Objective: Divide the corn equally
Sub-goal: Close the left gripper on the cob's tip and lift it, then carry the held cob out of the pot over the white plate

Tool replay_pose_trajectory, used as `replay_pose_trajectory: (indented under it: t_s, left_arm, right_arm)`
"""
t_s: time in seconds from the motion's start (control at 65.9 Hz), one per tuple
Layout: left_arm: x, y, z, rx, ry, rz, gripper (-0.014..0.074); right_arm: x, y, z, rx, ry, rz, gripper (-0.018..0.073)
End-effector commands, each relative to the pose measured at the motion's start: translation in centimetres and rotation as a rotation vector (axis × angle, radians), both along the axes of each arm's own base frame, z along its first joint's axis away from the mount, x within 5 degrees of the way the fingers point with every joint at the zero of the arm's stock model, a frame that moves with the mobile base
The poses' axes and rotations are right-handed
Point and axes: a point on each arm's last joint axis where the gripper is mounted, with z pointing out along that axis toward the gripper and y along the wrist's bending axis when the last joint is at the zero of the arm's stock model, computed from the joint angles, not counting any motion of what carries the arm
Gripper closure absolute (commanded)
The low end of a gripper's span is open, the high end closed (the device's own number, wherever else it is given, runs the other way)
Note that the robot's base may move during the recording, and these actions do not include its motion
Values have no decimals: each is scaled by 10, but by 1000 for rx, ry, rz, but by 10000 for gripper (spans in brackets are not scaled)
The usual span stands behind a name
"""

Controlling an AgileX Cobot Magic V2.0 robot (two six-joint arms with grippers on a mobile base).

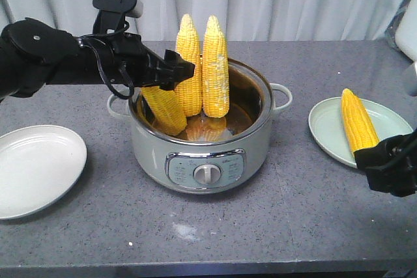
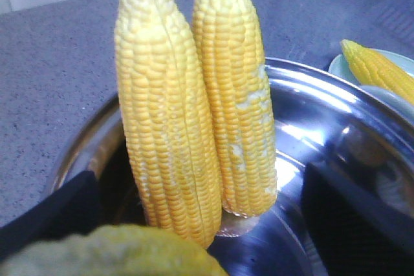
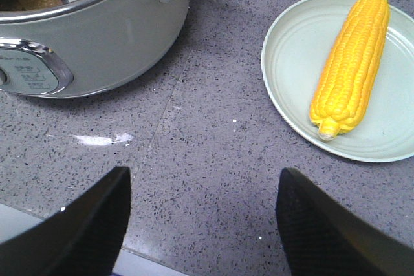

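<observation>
Over at the green plate (image 3: 284,63), one corn cob (image 3: 352,63) is served, right gripper (image 3: 202,182) spread empty nearby; three cobs (image 1: 215,69) wait in the cooker pot (image 1: 207,154), left gripper (image 1: 179,69) spread over the leaning cob (image 1: 166,112), white plate (image 1: 36,167) bare

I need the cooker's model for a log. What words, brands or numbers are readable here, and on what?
No text reads clearly.
Cooker control panel, front view: faint print above the knob, too small to read.
Same panel, right wrist view: small labels, blurred.
</observation>
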Motion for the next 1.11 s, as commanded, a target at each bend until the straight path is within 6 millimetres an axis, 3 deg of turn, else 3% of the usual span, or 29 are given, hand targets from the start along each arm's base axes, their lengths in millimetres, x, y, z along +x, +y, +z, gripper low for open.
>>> replay_pose_trajectory:
  t_s: [0.0,0.167,0.516,0.804,1.092]
  left_arm:
    - [-4,-2,23,-51,-43,-7,4]
    - [-3,-4,18,-47,-23,-21,64]
    - [-4,-4,18,-47,-20,-26,372]
    - [-16,1,43,-69,-83,-23,381]
    - [-46,15,95,-111,-235,3,377]
  right_arm:
    - [1,0,14,21,-85,2,83]
    - [1,0,14,21,-85,2,83]
    - [1,0,14,21,-85,2,83]
    - [1,0,14,21,-85,2,83]
    - [1,0,14,21,-85,2,83]
